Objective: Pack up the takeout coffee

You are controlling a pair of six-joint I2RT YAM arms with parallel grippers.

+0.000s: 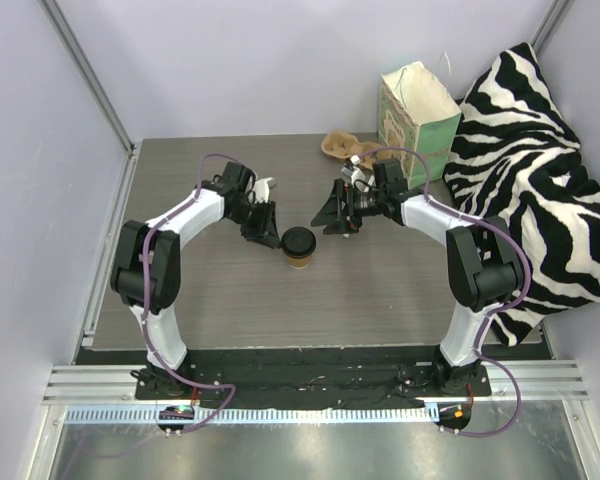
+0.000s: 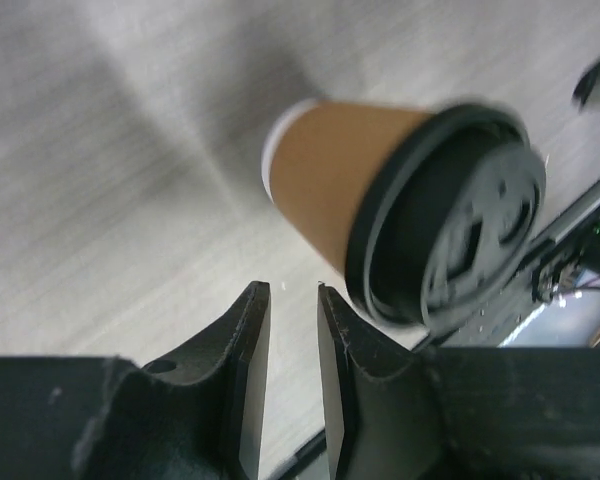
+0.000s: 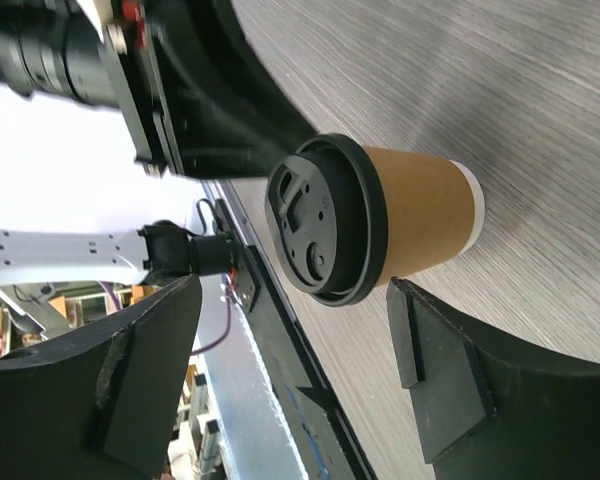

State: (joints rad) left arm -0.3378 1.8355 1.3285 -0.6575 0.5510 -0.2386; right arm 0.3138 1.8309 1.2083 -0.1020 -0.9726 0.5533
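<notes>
The takeout coffee [image 1: 299, 246], a tan paper cup with a black lid, stands upright on the grey table [image 1: 200, 300] between my two grippers. My left gripper [image 1: 264, 229] sits just left of it. In the left wrist view its jaws [image 2: 293, 290] stand a narrow gap apart with only table between them, and the cup [image 2: 330, 170] lies ahead and to the right, untouched. My right gripper [image 1: 332, 216] is close on the cup's right, open wide. In the right wrist view the cup [image 3: 420, 215] sits just beyond the fingertips [image 3: 295, 290], and neither pad touches it.
A mint-green paper bag [image 1: 417, 120] stands upright at the back right. A brown pulp carrier [image 1: 342, 147] lies beside it on the left. A zebra-striped cushion [image 1: 545, 190] fills the right side. White walls enclose the table.
</notes>
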